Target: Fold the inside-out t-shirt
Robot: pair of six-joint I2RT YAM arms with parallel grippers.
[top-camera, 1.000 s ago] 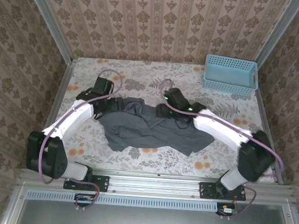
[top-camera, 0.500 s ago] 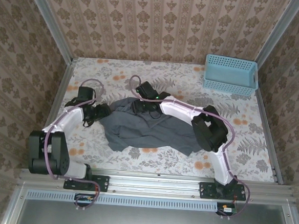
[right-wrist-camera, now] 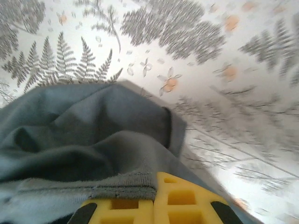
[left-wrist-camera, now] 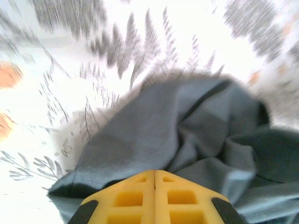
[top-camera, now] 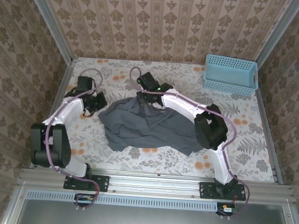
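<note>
The inside-out t-shirt [top-camera: 153, 127], plain dark slate-grey, lies crumpled across the middle of the floral table. My left gripper [top-camera: 101, 104] sits at the shirt's far-left corner. In the left wrist view its yellow fingertips [left-wrist-camera: 154, 172] are pressed together, with a fold of the t-shirt [left-wrist-camera: 154, 126] running in under them. My right gripper [top-camera: 143, 96] is at the shirt's far edge near the middle. In the right wrist view the right gripper [right-wrist-camera: 154, 187] is shut, and a hem of the t-shirt [right-wrist-camera: 93, 121] is draped over one finger and pinched.
A light blue perforated basket [top-camera: 230, 74] stands at the table's far right corner. Patterned walls and metal rails enclose the table on three sides. Bare tablecloth [top-camera: 239, 149] lies to the right of the shirt and in front of it.
Both grippers have gone from open to shut, the right one on the shirt's far edge. The left gripper shifted toward the far left, but the shirt's left corner stayed about where it was.
</note>
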